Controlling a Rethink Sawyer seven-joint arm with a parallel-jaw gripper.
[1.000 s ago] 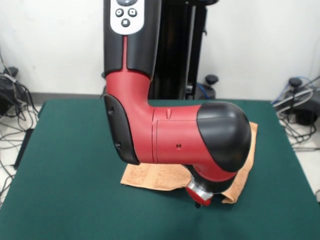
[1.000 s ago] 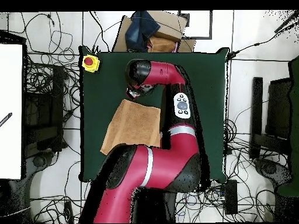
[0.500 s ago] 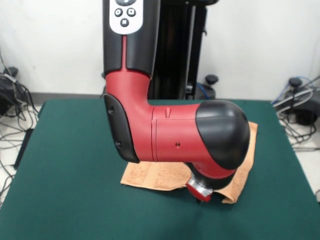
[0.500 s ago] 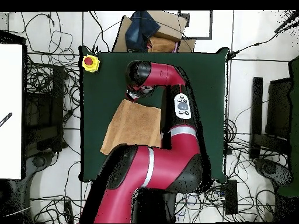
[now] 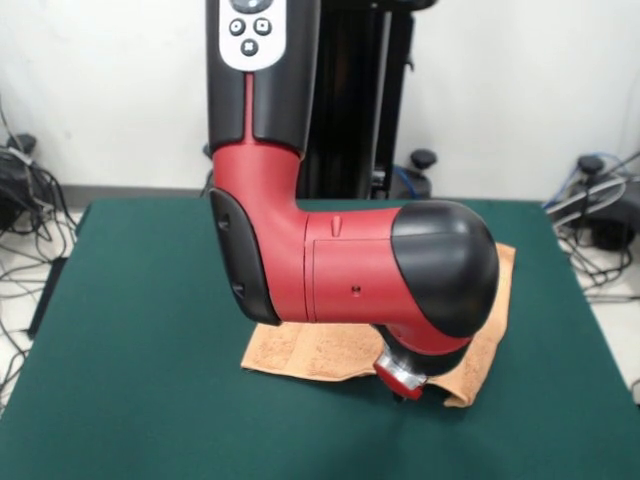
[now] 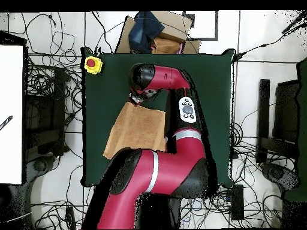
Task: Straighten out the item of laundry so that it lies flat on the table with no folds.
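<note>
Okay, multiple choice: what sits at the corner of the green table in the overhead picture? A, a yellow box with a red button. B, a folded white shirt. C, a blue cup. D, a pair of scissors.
A: a yellow box with a red button sits at a corner of the table, apart from the peach-orange towel; no cup, shirt or scissors shows on the table.

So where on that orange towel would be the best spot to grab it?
Probably the towel's raised, folded corner at the near edge in the front view, beside the tool, taken from straight above: the cloth bunches up off the table there; elsewhere it lies flat.
</note>
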